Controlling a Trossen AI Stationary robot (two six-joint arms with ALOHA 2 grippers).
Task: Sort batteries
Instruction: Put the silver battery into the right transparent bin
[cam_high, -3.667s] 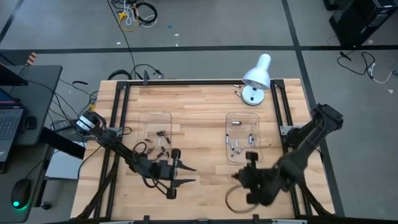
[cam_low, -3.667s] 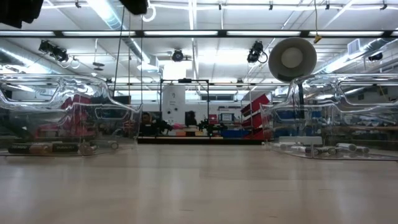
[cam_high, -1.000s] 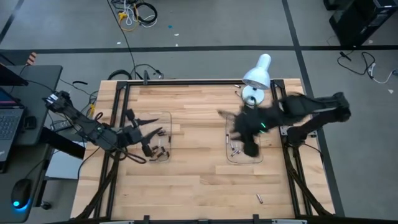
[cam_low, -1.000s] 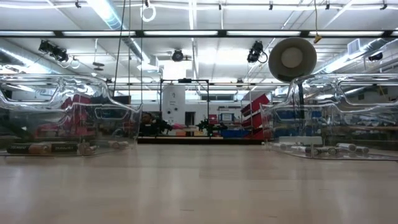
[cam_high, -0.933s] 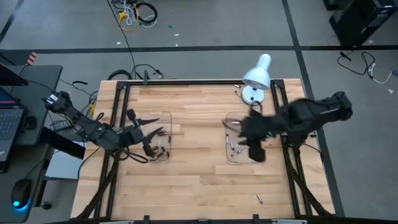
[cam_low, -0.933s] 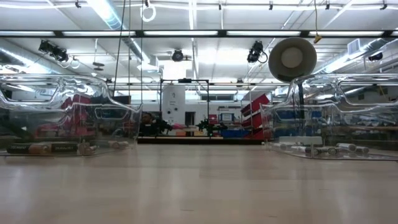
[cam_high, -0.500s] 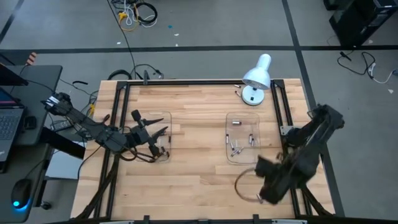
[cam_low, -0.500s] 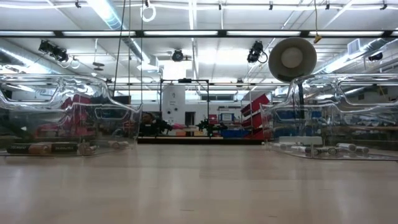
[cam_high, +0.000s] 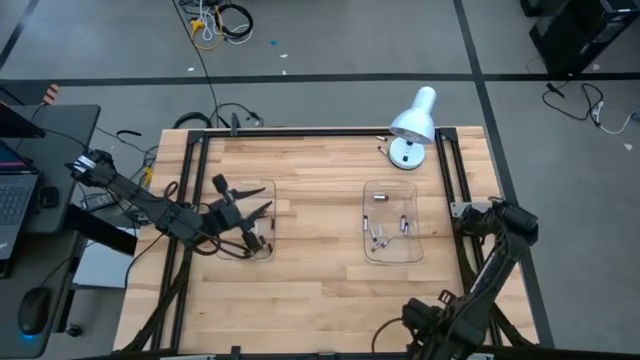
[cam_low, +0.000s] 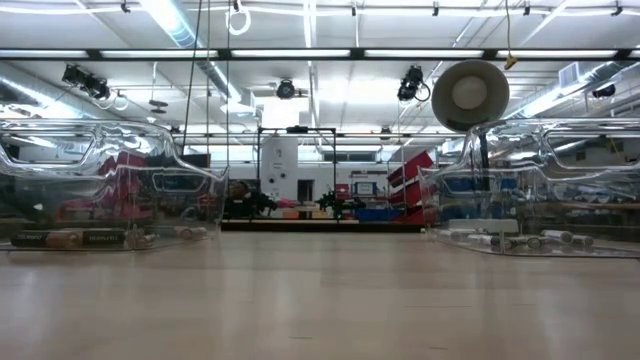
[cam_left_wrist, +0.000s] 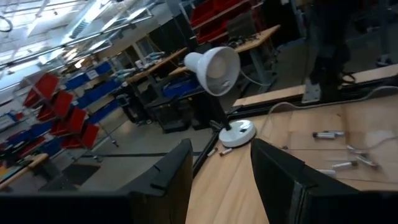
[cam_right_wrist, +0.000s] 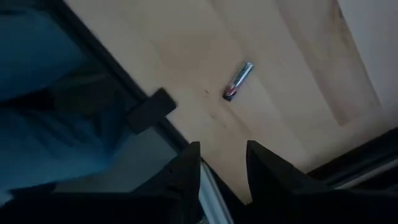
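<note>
Hovering over the right part of the left tray (cam_high: 262, 189), the left pincer (cam_high: 258, 198) holds its two dark fingers (cam_left_wrist: 283, 180) apart with nothing between them. The right pincer (cam_high: 420, 322) hangs low at the near edge of the bench (cam_high: 310, 300), well away from both trays; its own view shows its fingers (cam_right_wrist: 267, 169) apart and empty above one silver battery (cam_right_wrist: 239, 79) lying loose on the wood.

Two clear trays sit on the bench. The left tray holds the dark batteries (cam_high: 262, 238), bunched near its near end and partly hidden by the pincer, so they cannot be counted from above; the low view shows two dark ones (cam_low: 88, 239) lying end to end along its floor. The right tray (cam_high: 376, 255) holds the silver batteries (cam_high: 378, 237), about six, one of them apart at the far end.

A white desk lamp (cam_high: 413, 122) stands at the far edge of the bench, beyond the right tray. Only the right wrist view shows the loose battery; only the low view shows the tray walls side-on, and neither arm appears in it.
</note>
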